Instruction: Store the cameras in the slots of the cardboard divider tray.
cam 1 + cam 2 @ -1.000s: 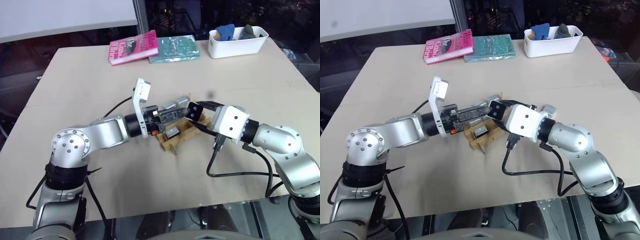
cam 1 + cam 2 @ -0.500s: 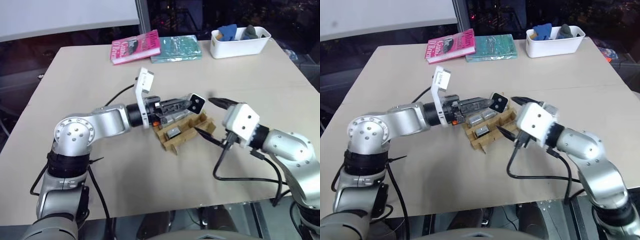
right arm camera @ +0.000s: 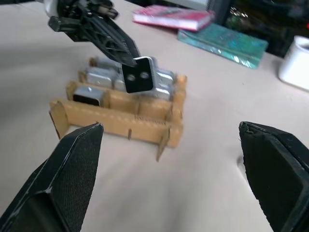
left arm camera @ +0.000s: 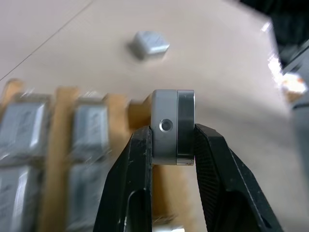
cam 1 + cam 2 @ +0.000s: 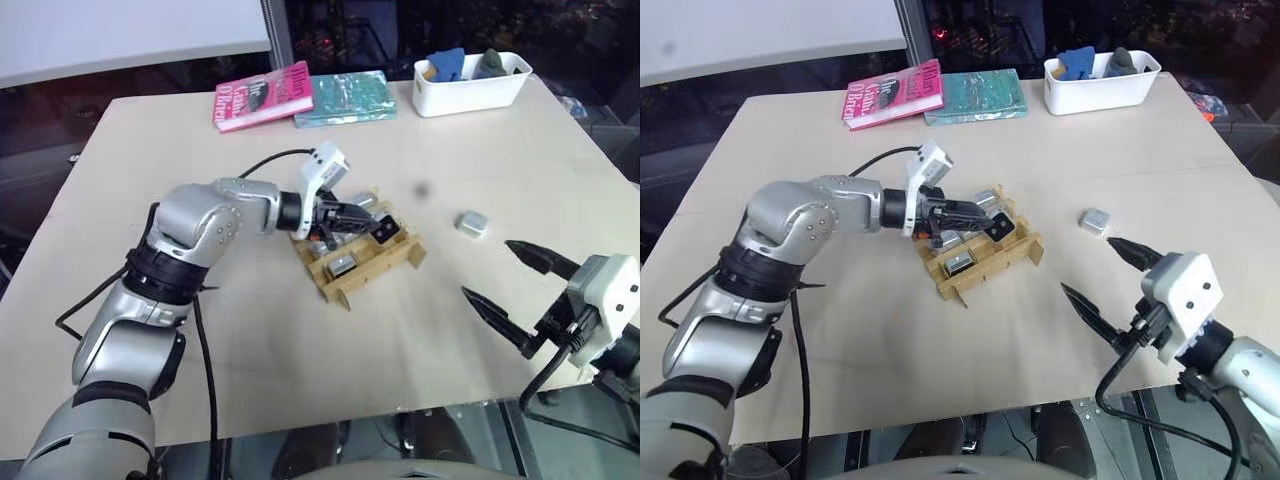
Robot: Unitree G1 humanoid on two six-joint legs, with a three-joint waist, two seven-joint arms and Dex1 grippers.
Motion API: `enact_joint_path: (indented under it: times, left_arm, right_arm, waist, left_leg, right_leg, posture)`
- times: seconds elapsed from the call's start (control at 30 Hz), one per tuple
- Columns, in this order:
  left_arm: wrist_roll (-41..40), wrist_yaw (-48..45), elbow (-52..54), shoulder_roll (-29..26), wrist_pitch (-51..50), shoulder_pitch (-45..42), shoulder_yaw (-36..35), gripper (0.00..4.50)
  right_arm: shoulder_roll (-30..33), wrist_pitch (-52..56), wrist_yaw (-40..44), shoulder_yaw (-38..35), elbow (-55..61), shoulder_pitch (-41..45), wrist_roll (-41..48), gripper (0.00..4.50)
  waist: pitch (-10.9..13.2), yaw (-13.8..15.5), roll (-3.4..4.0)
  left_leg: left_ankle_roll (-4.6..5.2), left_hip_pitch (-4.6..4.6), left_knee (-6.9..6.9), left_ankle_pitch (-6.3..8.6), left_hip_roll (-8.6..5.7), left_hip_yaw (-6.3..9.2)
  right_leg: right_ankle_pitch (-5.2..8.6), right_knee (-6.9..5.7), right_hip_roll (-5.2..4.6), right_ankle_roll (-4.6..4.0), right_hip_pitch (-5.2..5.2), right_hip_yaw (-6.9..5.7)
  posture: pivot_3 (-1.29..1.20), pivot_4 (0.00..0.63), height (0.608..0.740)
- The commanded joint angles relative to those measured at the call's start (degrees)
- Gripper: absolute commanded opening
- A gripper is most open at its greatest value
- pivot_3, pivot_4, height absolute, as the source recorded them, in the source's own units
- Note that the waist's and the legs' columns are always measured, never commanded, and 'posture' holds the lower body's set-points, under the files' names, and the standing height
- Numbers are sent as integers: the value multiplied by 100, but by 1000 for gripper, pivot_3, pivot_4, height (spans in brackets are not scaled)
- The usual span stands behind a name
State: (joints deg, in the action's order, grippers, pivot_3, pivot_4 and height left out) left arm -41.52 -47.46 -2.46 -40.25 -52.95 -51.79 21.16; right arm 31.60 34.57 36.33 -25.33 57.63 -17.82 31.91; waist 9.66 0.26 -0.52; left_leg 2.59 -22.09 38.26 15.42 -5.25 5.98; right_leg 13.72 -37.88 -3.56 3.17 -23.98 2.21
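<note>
One cardboard divider tray (image 5: 365,262) lies mid-bench, holding what looks like four or five cameras; blur makes the count uncertain. The left hand (image 5: 378,228) pinches one more camera (image 4: 174,126) just above the tray's right end. A further camera (image 5: 472,223) lies loose on the bench (image 5: 200,330), well right of the tray. The right hand (image 5: 510,285) hangs near the bench's front right edge, fingers spread wide. At the far edge sit two books (image 5: 300,92) and one white bin (image 5: 470,92).
</note>
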Motion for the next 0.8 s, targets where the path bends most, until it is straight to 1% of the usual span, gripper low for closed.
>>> enact_joint_path:
  times: [0.03,0.27,0.5,0.8]
  left_arm:
    - [404,-441,-15,-34,148,-153,-88,637]
    - [998,-831,-4,-52,169,-56,-123,637]
    - [1558,-1009,200,64,309,139,90,637]
    - [1578,-962,439,295,-141,332,-123,637]
  right_arm:
    - [40,-400,-209,39,237,-195,-45,4464]
    - [90,-669,-388,207,237,-471,-173,4464]
    - [203,-747,-322,252,128,-517,-280,4464]
    - [231,-746,-409,428,118,-468,-385,4464]
  waist:
    - [0,8,0]
    - [0,45,-1]
    - [0,47,-1]
    - [-3,50,-6]
  left_leg:
    - [0,-1,1,0,0,0]
    - [1,-4,3,0,0,5]
    - [1,-4,4,0,-1,6]
    - [2,3,6,0,-1,10]
  right_leg:
    - [0,1,-1,0,0,0]
    - [0,2,-3,1,1,0]
    - [0,2,-3,1,2,-1]
    - [1,2,-4,2,15,-5]
  posture:
    - [0,150,740]
    - [0,150,740]
    - [0,150,740]
    - [0,150,740]
